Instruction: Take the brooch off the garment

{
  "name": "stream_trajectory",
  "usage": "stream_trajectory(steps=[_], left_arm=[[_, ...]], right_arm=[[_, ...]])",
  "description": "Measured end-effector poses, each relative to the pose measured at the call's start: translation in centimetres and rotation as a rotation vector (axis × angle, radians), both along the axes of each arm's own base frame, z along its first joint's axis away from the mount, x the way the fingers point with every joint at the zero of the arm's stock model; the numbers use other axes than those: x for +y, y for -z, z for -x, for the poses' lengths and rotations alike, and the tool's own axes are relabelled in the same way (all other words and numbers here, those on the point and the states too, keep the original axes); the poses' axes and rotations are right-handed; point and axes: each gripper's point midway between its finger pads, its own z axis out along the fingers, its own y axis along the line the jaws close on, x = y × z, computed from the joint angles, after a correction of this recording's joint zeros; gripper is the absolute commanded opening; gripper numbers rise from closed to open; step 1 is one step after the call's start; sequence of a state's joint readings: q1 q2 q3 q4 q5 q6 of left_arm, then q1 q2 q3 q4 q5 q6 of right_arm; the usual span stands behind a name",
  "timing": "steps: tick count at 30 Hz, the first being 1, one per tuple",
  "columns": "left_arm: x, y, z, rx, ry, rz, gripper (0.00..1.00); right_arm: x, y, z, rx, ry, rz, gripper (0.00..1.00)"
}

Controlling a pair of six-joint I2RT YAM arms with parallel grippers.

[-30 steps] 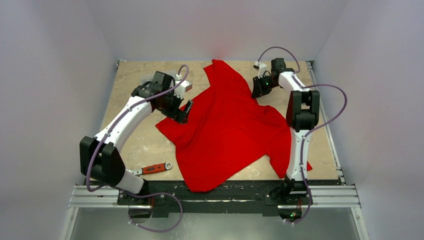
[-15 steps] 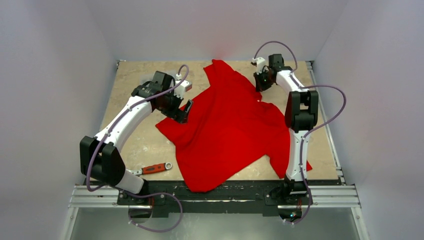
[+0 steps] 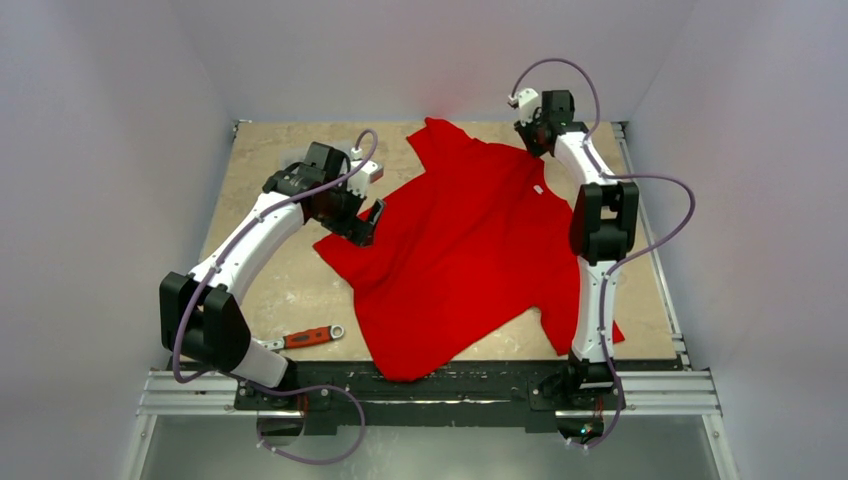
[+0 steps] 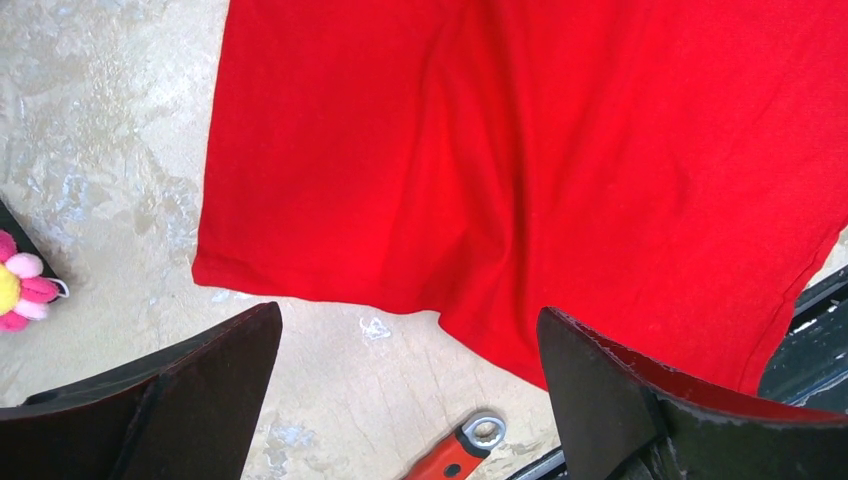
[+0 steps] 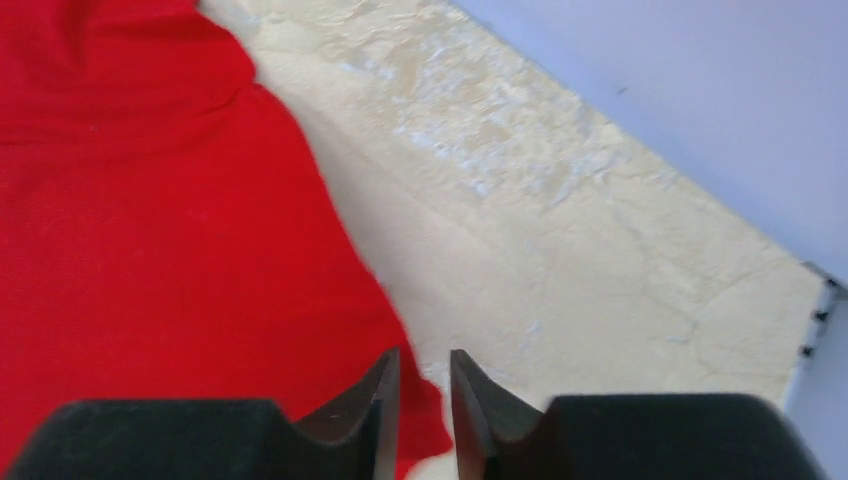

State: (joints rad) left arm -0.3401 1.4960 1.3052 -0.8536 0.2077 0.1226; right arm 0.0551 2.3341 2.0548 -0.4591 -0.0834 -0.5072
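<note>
On my overhead view the only stray thing on the table [image 3: 262, 285] is a red-handled wrench [image 3: 305, 337], lying near the left arm's base, apart from the cloth and not in the way. The garment [image 3: 455, 250] is a plain bright red T-shirt spread flat across the middle. Its long axis slants from near left to far right, with the small white neck tag [image 3: 537, 190] at the end toward the right arm.

The brooch [image 4: 18, 293] sits on bare table just off the shirt's left edge. I see it only at the border of the left wrist view: pink petals round a yellow centre, half cut off, so I cannot tell which way it points.

The left gripper [image 4: 408, 315] hangs spread wide over the shirt's edge with nothing in it. The right gripper [image 5: 422, 358] is pressed almost together at the far edge, the red hem caught in its narrow slot
</note>
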Motion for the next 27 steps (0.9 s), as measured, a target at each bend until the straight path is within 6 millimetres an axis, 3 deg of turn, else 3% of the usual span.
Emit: stream_trajectory(steps=[2,4,9,15,20,25,27], left_arm=[[0.1,0.0,0.0,0.000,-0.002,-0.003,1.00],[0.1,0.1,-0.1,0.001,-0.006,-0.004,1.00],[-0.3,0.5,-0.3,0.018,-0.033,0.015,1.00],[-2.7,2.7,-1.4,0.125,-0.126,0.124,1.00],[-5.0,4.6,-3.1,0.196,-0.251,0.243,1.00],[-5.5,5.4,-4.1,0.211,-0.350,0.336,1.00],[-4.5,4.9,-4.9,0.199,-0.394,0.371,1.00]], right_arm=[[-0.6,-0.3,-0.4,-0.019,0.021,0.016,0.63],[-1.1,-0.6,-0.6,-0.029,0.040,0.017,0.71],[-2.3,-1.2,0.7,0.013,0.061,-0.043,0.73],[-1.8,-4.3,5.8,0.107,0.014,-0.198,0.78],[3.0,-5.0,10.0,0.195,-0.066,-0.357,0.92],[10.0,-3.5,13.2,0.321,-0.152,-0.511,0.94],[13.2,-3.1,14.3,0.369,-0.173,-0.591,0.89]])
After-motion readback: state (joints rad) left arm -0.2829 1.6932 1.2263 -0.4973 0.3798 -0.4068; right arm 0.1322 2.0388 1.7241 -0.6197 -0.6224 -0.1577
